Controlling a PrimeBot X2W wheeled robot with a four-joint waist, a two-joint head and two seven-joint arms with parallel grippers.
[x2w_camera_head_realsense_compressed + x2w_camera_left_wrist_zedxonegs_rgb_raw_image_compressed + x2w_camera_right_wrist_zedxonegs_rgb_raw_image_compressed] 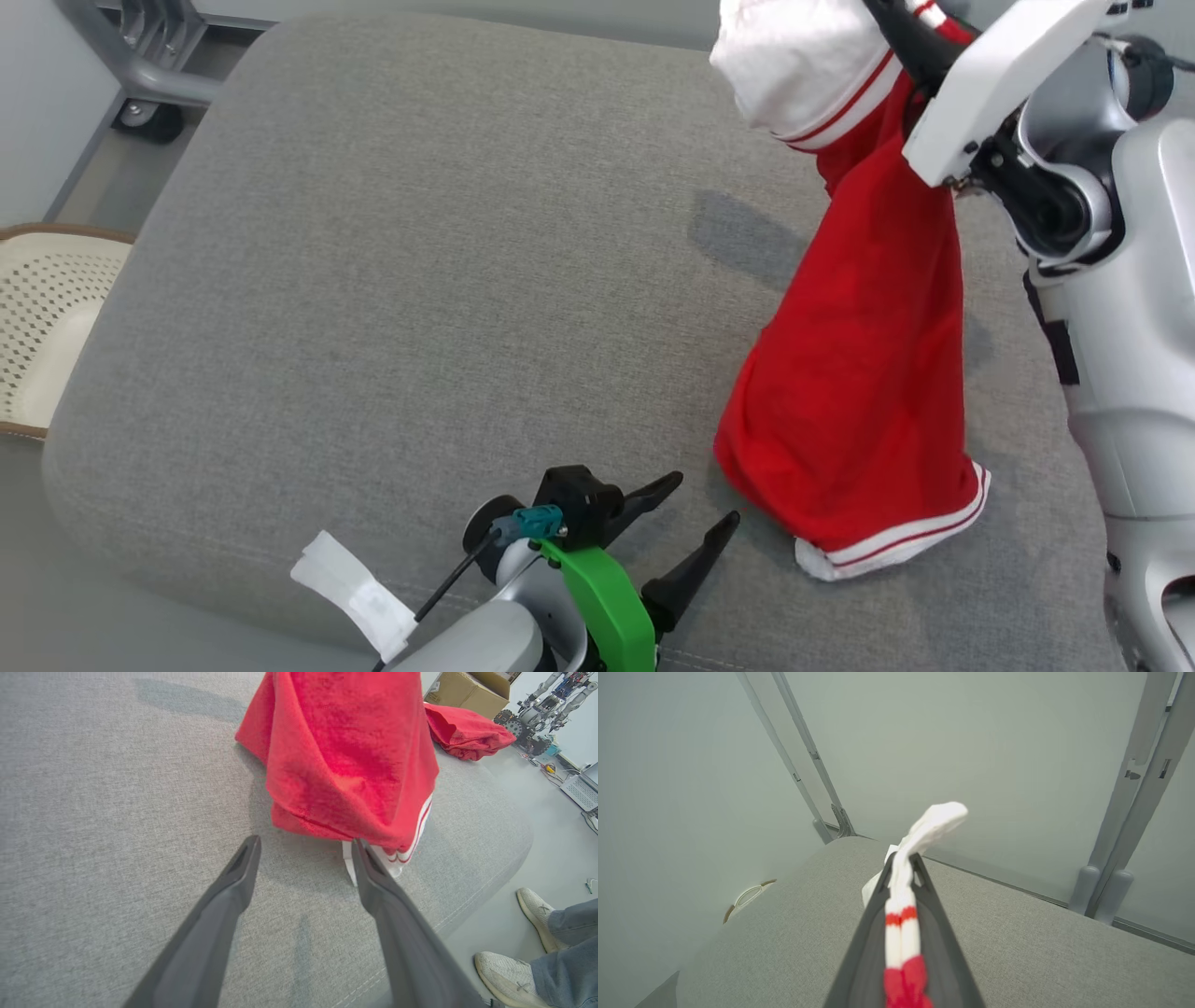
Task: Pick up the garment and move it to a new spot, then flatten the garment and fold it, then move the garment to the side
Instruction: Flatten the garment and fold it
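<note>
Right pincer (903, 858) is pressed shut on the white-and-red trim of the garment (859, 373), holding it high. It hangs with its lower hem down on the grey cushion (420, 280), near the front right edge. Left pincer (705, 499) is spread wide, low over the cushion, just beside that hem. Behind are a pale wall and a grey metal frame (1134, 812). A cardboard box (467, 690) sits past the far corner, and a person's pale shoes (504, 975) are on the floor.
</note>
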